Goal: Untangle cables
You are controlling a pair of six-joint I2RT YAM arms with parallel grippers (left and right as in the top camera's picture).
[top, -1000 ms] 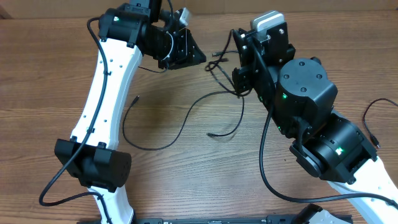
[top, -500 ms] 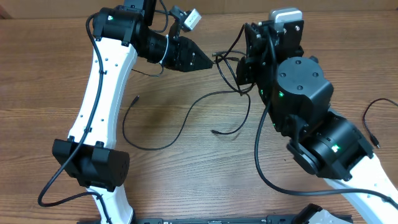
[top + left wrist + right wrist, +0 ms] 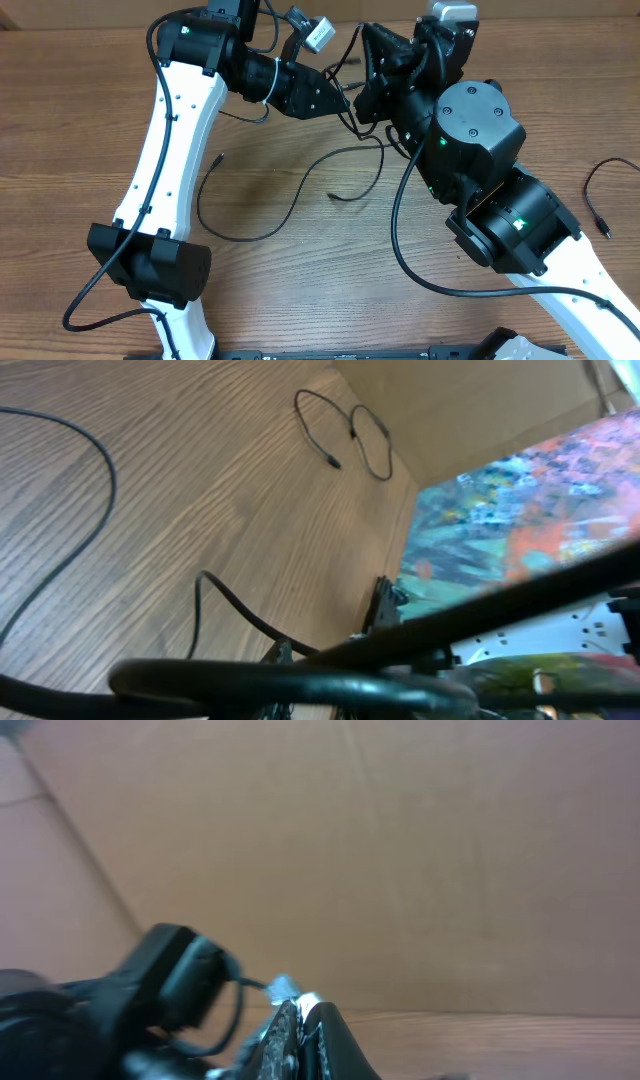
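Observation:
Thin black cables [image 3: 262,232] lie looped on the wooden table, rising to both grippers at the back. My left gripper [image 3: 342,102] points right and is slightly open; a black cable [image 3: 300,682] crosses blurred right in front of its jaws in the left wrist view. My right gripper [image 3: 360,85] hovers just right of it, almost touching. In the right wrist view my right gripper [image 3: 301,1011] is pinched shut on a thin black cable. A loose cable end [image 3: 335,197] rests on the table below both grippers.
A separate thin cable [image 3: 597,190] lies at the table's right edge, and looks like the looped cable [image 3: 345,430] seen on the wood in the left wrist view. A cardboard wall [image 3: 400,850] stands behind the table. Both arms' bases stand near the front edge.
The left gripper swung right and the right gripper moved back and left, so they now nearly meet. The cable on the table shifted slightly left.

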